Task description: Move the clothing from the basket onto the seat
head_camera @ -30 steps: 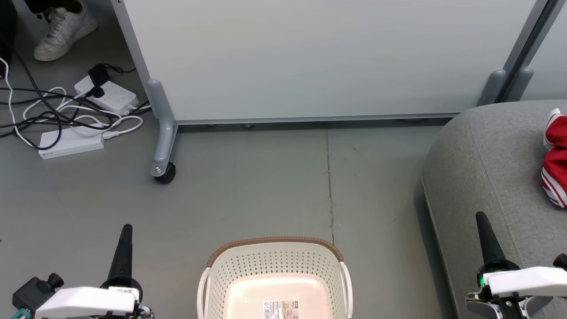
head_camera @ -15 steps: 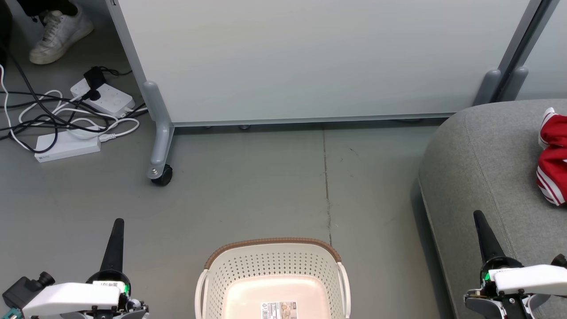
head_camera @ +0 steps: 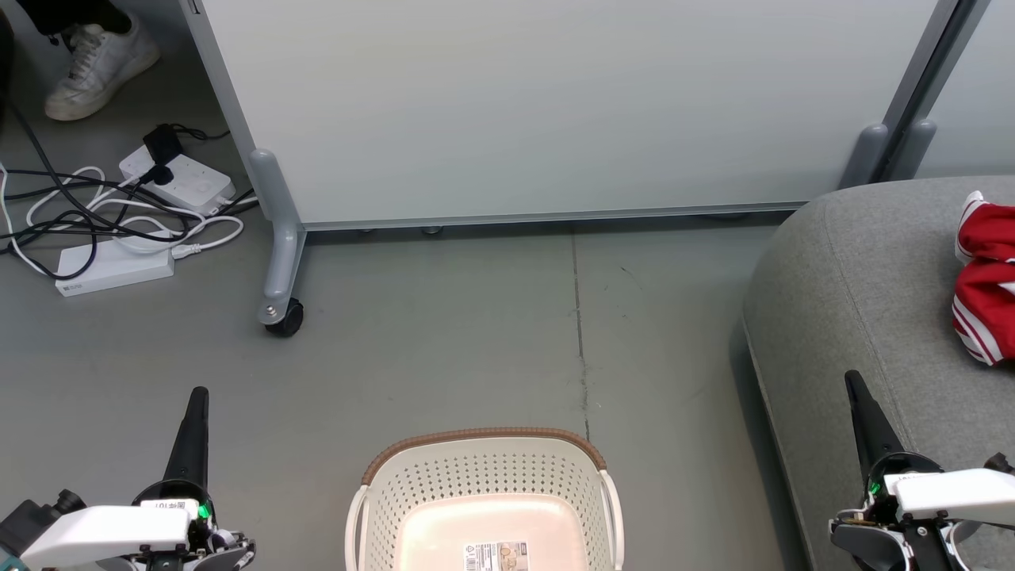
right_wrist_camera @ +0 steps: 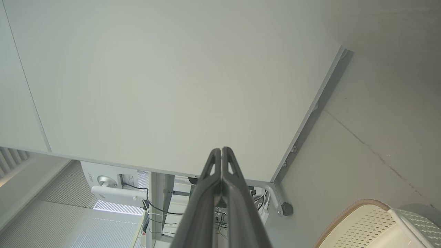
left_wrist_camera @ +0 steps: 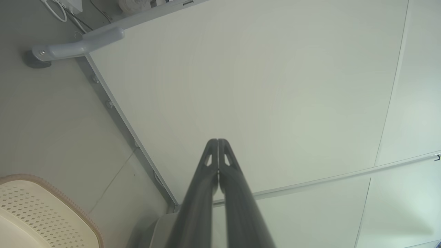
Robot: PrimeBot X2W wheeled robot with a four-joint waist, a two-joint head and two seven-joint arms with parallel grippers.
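The cream basket (head_camera: 484, 476) with a brown rim stands on the floor at the bottom centre of the head view; its bottom shows a label and no clothing. It also shows as basket (left_wrist_camera: 41, 213) and basket (right_wrist_camera: 375, 224) in the wrist views. Red-and-white clothing (head_camera: 986, 285) lies on the grey seat (head_camera: 864, 301) at the right edge. My left gripper (head_camera: 197, 394) is shut and holds nothing, left of the basket. Over the seat's near corner my right gripper (head_camera: 851, 377) is shut too, also without a load. Both wrist views show the fingers pressed together: left gripper (left_wrist_camera: 218, 141), right gripper (right_wrist_camera: 221, 149).
A pale grey wheeled partition panel (head_camera: 555, 103) stands across the back, its caster (head_camera: 281, 317) on the floor at the left. Power strips and tangled cables (head_camera: 119, 222) lie at far left. A person's white shoe (head_camera: 95, 67) is at the top left corner.
The head camera has turned slightly, so the whole scene has shifted left. Both grippers stay shut and low; the clothing lies as before on the seat.
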